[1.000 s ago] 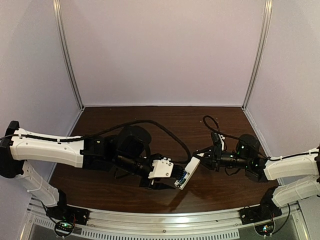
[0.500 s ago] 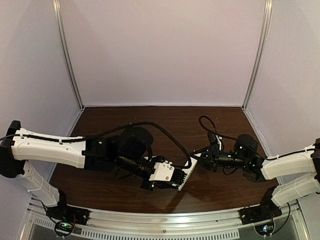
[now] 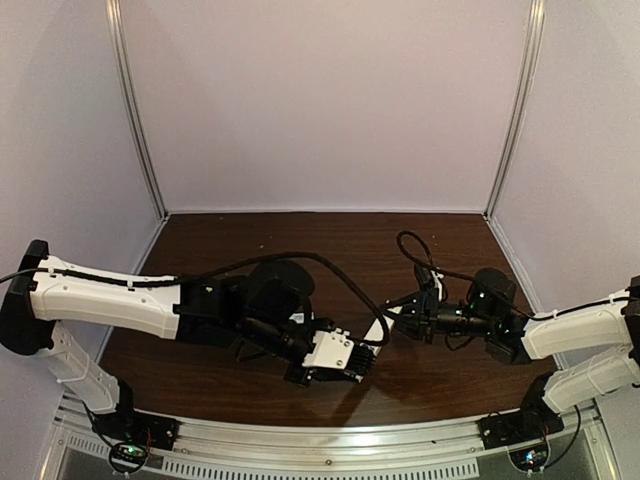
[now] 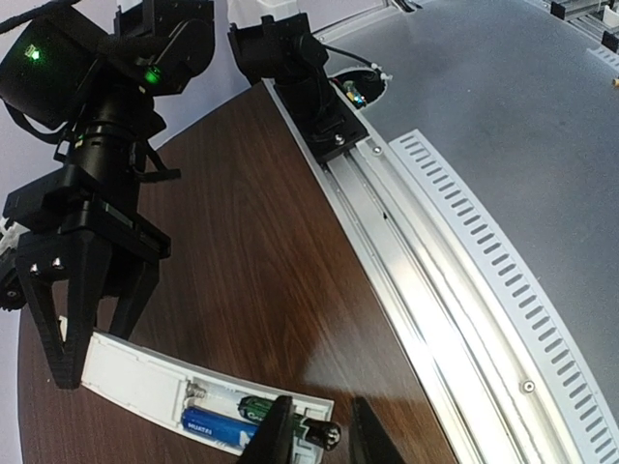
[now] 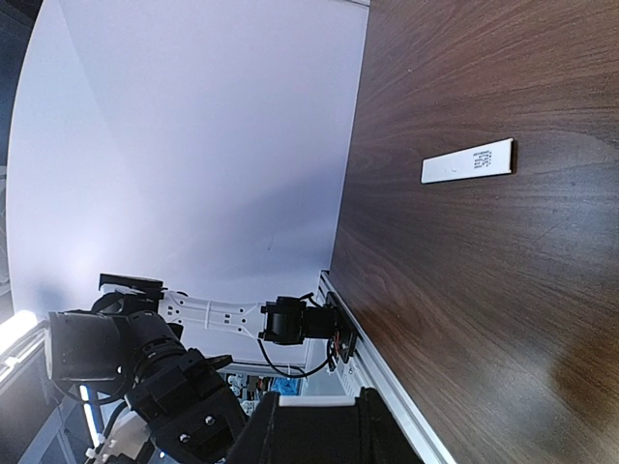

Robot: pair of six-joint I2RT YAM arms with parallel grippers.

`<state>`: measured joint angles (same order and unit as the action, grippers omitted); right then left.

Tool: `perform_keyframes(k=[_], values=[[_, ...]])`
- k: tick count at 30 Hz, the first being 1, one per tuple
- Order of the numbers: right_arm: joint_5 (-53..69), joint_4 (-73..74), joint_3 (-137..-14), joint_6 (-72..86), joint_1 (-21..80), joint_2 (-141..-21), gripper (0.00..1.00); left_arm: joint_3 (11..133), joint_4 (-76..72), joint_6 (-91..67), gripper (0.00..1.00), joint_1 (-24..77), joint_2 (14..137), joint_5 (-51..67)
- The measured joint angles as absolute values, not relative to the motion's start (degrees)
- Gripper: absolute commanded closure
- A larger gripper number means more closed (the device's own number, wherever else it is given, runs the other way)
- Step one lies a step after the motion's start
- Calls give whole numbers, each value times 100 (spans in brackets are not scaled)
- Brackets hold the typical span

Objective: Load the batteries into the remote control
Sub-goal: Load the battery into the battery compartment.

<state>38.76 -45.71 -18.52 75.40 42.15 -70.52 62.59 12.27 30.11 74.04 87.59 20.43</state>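
Near the table's (image 4: 251, 242) front edge, the left gripper (image 4: 319, 416) had closed in over the remote control's (image 4: 135, 372) open end, its jaws narrowed around a dark battery (image 4: 319, 433); whether they pinched it could not be told. 1 blue battery (image 4: 208, 420) lay seated, so loading looked nearly done. The right gripper (image 4: 94, 353) pinched the remote's far end. On the dark wood, a white cover strip (image 5: 467, 161) lay apart; pale lilac walls (image 3: 320, 100) enclosed it.

The remote control (image 4: 135, 372) is showing white, and the battery (image 4: 208, 422) in its recess is showing blue with white lettering. Dark brown wood grain is running across the worktop (image 4: 251, 222). A white cover strip (image 5: 467, 161) is bearing small dark print. The right end effector (image 4: 90, 356) is looking black, and the walls (image 3: 320, 100) are glowing pale lilac.
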Motion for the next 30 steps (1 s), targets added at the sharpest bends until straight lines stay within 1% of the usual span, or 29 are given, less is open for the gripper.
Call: perform_keyframes(k=[9, 30], values=[[3879, -4569, -1855, 7533, 4274, -7052, 100, 6313, 1236, 3000, 88, 7404, 8875, 1870], [3861, -4466, -1979, 7426, 4418, -7052, 100, 6420, 1179, 2851, 96, 7408, 9067, 1719]])
